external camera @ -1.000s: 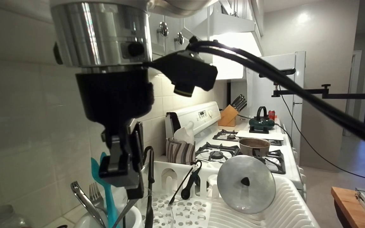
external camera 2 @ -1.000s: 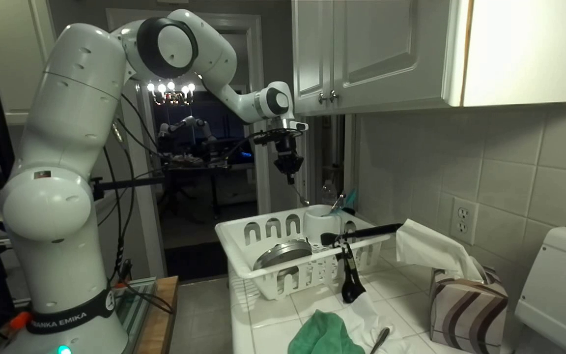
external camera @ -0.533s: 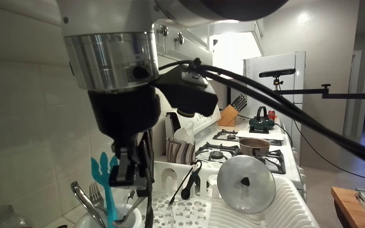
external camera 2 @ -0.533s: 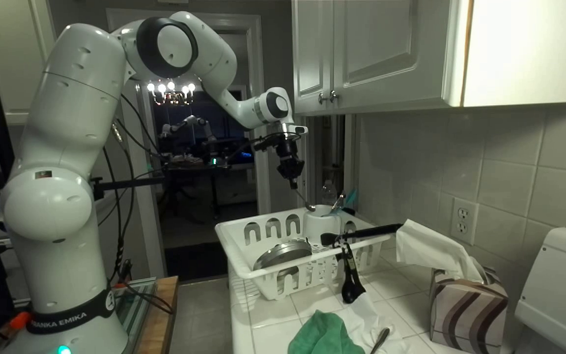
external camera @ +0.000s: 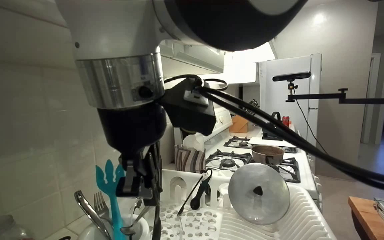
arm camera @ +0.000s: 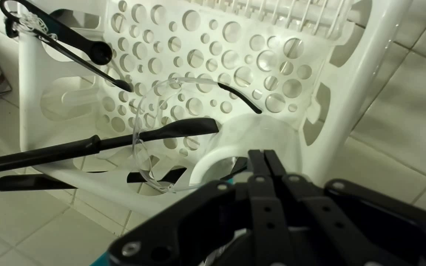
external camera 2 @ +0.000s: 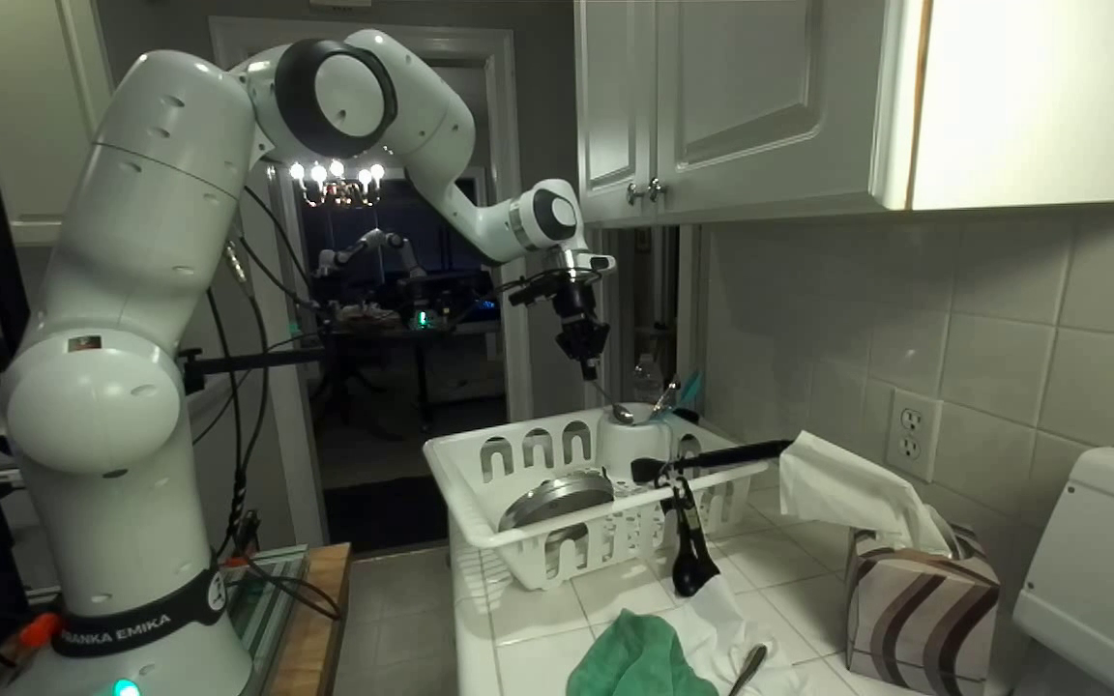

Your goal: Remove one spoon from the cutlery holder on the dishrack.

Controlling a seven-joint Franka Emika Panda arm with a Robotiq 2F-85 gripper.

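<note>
My gripper (external camera: 152,201) is shut on a metal spoon (external camera: 128,230) and points down over the white cutlery holder (external camera: 142,228). In an exterior view the gripper (external camera 2: 590,372) stands up and left of the holder (external camera 2: 632,447). The spoon (external camera 2: 623,414) slants down from the fingertips, its bowl at the holder's mouth; I cannot tell if it is inside or just above. In the wrist view the gripper (arm camera: 263,151) has its fingers almost together in front of the holder (arm camera: 213,157), and the spoon is hidden. The holder stands in the white dishrack (external camera 2: 460,464).
A teal fork-shaped utensil (external camera: 114,203), a fork (external camera: 101,206) and a metal handle (external camera: 90,211) stand in the holder. A pot lid (external camera: 258,203) leans in the rack. Black utensils (arm camera: 176,128) and clear glasses (arm camera: 240,96) lie beside the holder. Cabinets (external camera 2: 741,97) hang above.
My gripper has moved down and toward the holder, still with the spoon. The spoon's bowl has gone from beside the holder's rim to over its mouth.
</note>
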